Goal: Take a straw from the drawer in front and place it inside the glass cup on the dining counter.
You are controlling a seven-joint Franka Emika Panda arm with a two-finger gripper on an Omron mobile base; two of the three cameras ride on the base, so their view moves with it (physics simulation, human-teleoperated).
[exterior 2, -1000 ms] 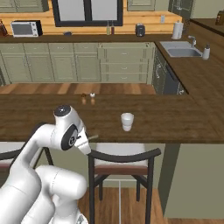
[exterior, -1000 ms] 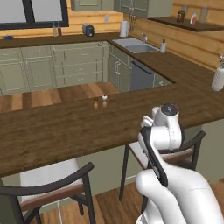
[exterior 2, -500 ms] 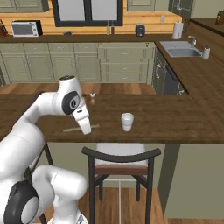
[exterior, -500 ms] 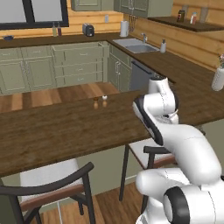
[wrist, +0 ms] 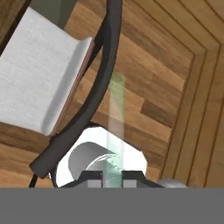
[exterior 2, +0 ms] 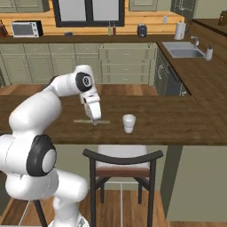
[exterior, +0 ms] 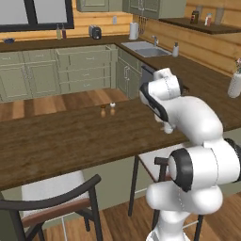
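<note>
Right base view: straw [exterior 2: 91, 121] lies level, long axis left-right, pinched in the gripper [exterior 2: 94, 120] high in the air, left of the glass cup [exterior 2: 128, 123]. Hand view shows the straw [wrist: 115, 127] running straight away from the closed fingertips [wrist: 92, 178], over a chair [wrist: 65, 87]. Left base view hides it behind the arm.

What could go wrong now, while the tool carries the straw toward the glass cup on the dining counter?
1. The straw lies level in the tool, pinched near its middle; it must be tipped upright or it may knock the glass cup over.
2. The cup is small and its mouth is narrow, so the thin straw could miss it and fall onto the dining counter.
</note>
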